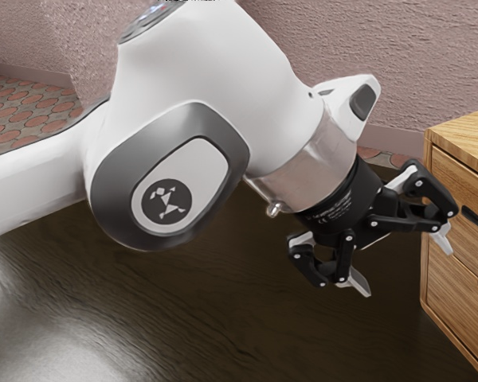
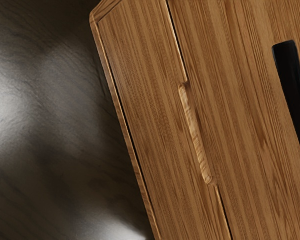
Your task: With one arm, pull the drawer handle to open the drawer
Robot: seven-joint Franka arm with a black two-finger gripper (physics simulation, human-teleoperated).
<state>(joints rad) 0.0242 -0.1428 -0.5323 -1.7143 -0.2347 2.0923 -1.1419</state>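
A light wooden cabinet (image 1: 462,263) stands at the exterior view's right, with drawer fronts stacked on the side facing the arm. A thin black handle (image 1: 476,216) sticks out from the upper drawer front (image 1: 460,177), which sits flush with the cabinet. My black gripper (image 1: 400,259) is open, fingers spread wide, just short of the cabinet. Its upper fingertip (image 1: 444,236) is a little below and beside the handle, not touching it. In the wrist view the black handle (image 2: 291,95) lies against the wood grain front (image 2: 230,100), beside a long wooden ridge (image 2: 195,135) along a seam.
The cabinet rests on a dark wood-grain surface (image 1: 183,318). Behind it rises a pinkish textured wall (image 1: 430,48), and a patterned floor (image 1: 24,107) shows at the upper left. The white arm (image 1: 183,135) covers much of the exterior view's left and middle.
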